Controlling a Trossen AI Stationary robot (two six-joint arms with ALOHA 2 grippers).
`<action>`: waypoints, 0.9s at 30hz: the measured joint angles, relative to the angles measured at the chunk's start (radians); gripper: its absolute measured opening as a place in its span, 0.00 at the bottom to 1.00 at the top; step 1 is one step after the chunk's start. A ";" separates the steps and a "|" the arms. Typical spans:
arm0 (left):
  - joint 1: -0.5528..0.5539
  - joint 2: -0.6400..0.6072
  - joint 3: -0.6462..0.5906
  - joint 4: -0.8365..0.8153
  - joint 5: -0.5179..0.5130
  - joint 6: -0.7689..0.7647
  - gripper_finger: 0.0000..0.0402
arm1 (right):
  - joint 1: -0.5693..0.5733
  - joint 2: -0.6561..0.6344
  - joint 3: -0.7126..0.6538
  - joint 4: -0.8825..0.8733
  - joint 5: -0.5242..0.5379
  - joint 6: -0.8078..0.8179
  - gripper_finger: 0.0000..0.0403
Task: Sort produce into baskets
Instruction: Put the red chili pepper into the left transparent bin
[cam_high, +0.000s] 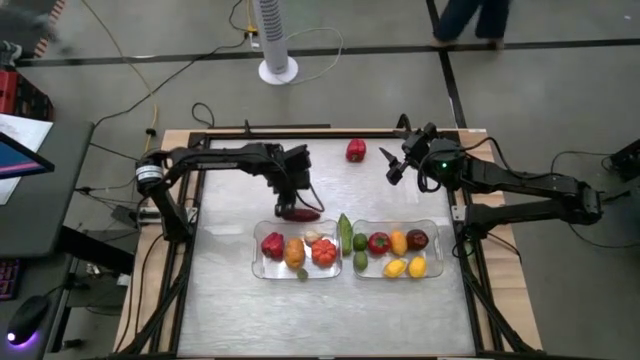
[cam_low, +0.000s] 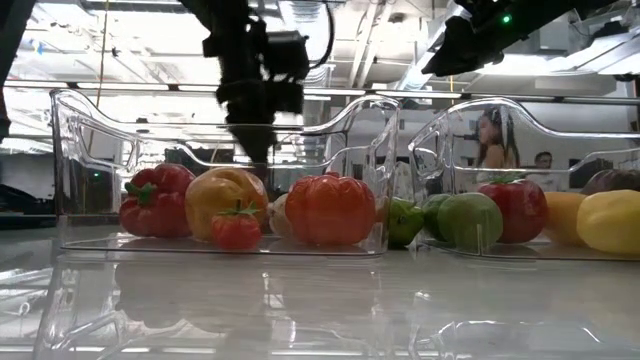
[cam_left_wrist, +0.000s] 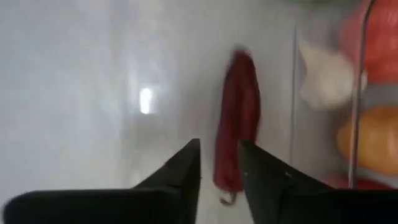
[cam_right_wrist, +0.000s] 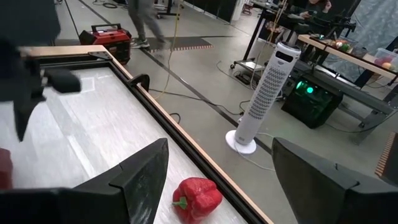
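— Looking at the left gripper (cam_high: 296, 198): slightly open, gripping nothing, poised just above the dark red chili (cam_high: 298, 213) lying on the table (cam_high: 230, 300), just beyond the far wall of the left basket (cam_high: 258, 262).

— Risks pressing down with barely open fingers, then. Could skid the chili sideways or wedge it against that wall. Probably needs to open wider first.

— And the right gripper (cam_high: 392, 168)?

— Spread wide, empty, hovering near the far edge, just right of the red bell pepper (cam_high: 356, 150). Could knock the pepper over the rim with a careless approach, given how close to the edge it sits.

— Comparing views?

— From above: shows both trays, the right basket (cam_high: 437, 228) with its fruit, and the cucumber (cam_high: 345, 233) lying between the two. Gives no sense of height, though.

— Helped by the low view: catches the left arm coming down behind the left basket, yet hides the chili behind the produce. Only from the left wrist: shows the chili running alongside the basket wall, with the white bulb (cam_left_wrist: 323, 74) just inside.
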 joint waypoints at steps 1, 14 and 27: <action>0.000 0.001 -0.024 -0.003 0.014 -0.005 0.26 | 0.000 0.000 0.000 0.000 0.000 0.001 0.77; -0.004 0.001 -0.220 0.193 0.066 -0.016 0.70 | 0.000 0.000 0.000 0.006 0.000 0.002 0.77; -0.025 -0.002 -0.306 0.267 -0.036 0.032 0.54 | 0.000 0.000 0.000 0.007 0.000 0.001 0.77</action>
